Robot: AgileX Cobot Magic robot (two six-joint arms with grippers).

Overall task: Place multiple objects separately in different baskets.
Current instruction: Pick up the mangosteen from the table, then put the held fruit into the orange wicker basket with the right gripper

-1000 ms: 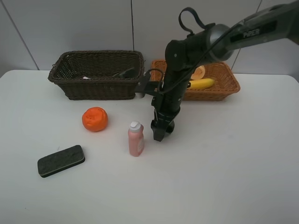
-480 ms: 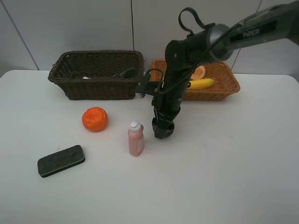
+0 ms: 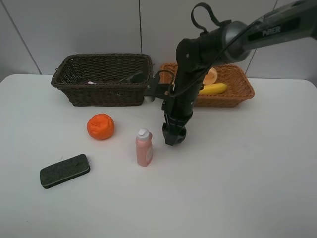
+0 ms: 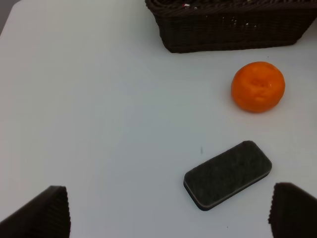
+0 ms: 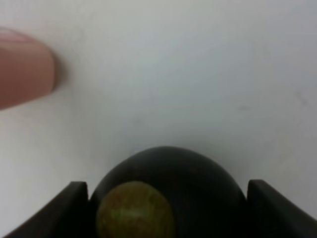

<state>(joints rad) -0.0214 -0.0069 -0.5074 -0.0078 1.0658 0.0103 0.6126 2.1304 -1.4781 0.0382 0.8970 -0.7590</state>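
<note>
My right gripper [image 3: 173, 137] [image 5: 166, 201] points down at the middle of the table, shut on the dark mangosteen [image 3: 177, 134] [image 5: 171, 171]; both fingers press its sides. Just to its left stands the pink bottle [image 3: 144, 147] [image 5: 22, 67], upright. The wrinkled orange [image 3: 100, 126] [image 4: 258, 86] and the dark eraser [image 3: 65, 170] [image 4: 228, 174] lie on the table's left half. In the left wrist view my left gripper [image 4: 168, 213] hovers open, near the eraser. The dark brown basket [image 3: 99, 94] [image 4: 228, 34] and the light tan basket [image 3: 242, 91] stand at the back; the banana [image 3: 214, 89] lies in the tan one.
A pale orange round fruit [image 3: 211, 77] sits behind the banana in the tan basket. A dark object [image 3: 132, 77] and something small and white [image 3: 90, 82] lie inside the dark basket. The white table [image 3: 247, 173] ends at a grey wall behind the baskets.
My right gripper's fingers have come together on the mangosteen, and the gripper has hardly moved. The other objects have not moved.
</note>
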